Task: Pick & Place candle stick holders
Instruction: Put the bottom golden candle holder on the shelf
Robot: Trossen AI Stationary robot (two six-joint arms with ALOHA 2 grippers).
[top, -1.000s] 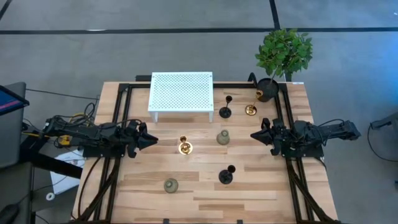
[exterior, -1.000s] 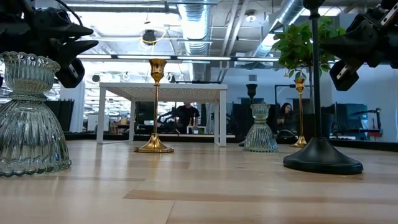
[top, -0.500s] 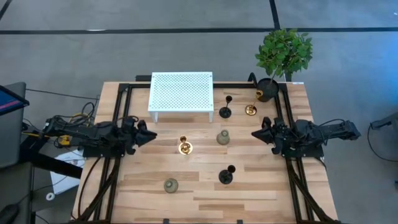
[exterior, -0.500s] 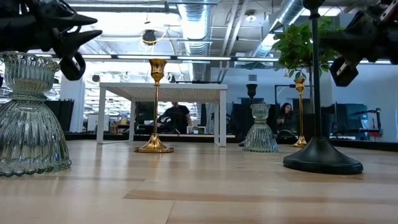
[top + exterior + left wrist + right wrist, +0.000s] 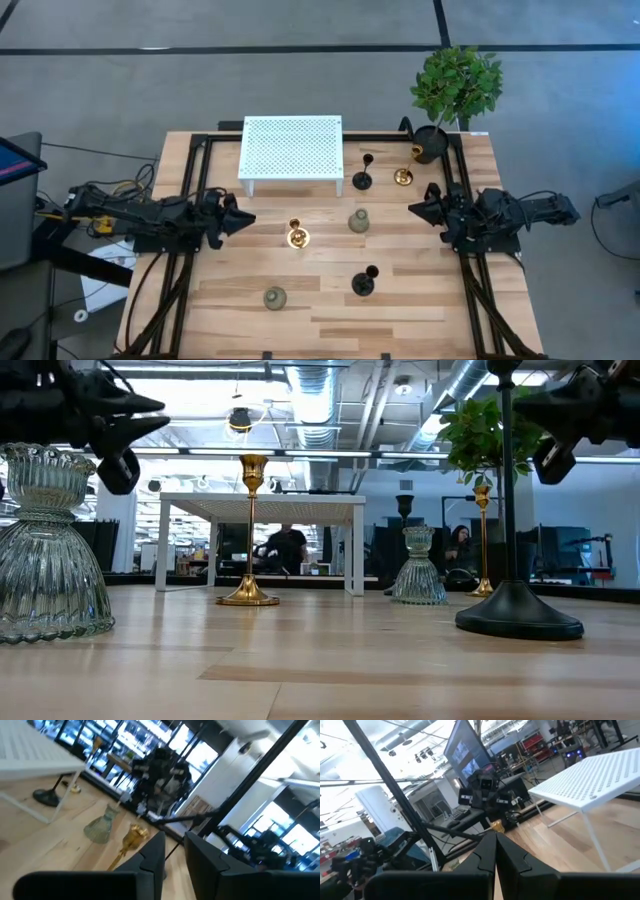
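Observation:
Six candle stick holders stand upright on their bases on the wooden table [image 5: 420,310]. A gold one [image 5: 297,235] and a grey-green one [image 5: 359,220] stand mid-table. A black one [image 5: 362,178] and a gold one [image 5: 403,175] stand farther back. A black one [image 5: 364,282] and a grey-green one [image 5: 274,297] stand near the front. My left gripper [image 5: 243,217] hovers left of the middle gold holder, its fingers a narrow gap apart [image 5: 174,857]. My right gripper [image 5: 413,208] hovers right of the middle grey-green holder, shut [image 5: 495,851] and empty.
A white perforated stand [image 5: 291,147] sits at the table's back, left of the far black holder. A plant in a black pot [image 5: 430,143] stands at the back right corner. Black frame rails [image 5: 190,200] run along both table sides. People show in the room beyond [image 5: 288,545].
My left gripper has risen a little and stays left of the middle gold holder. My right gripper has risen a little and drawn slightly toward the table's right and far edges. The holders have not moved.

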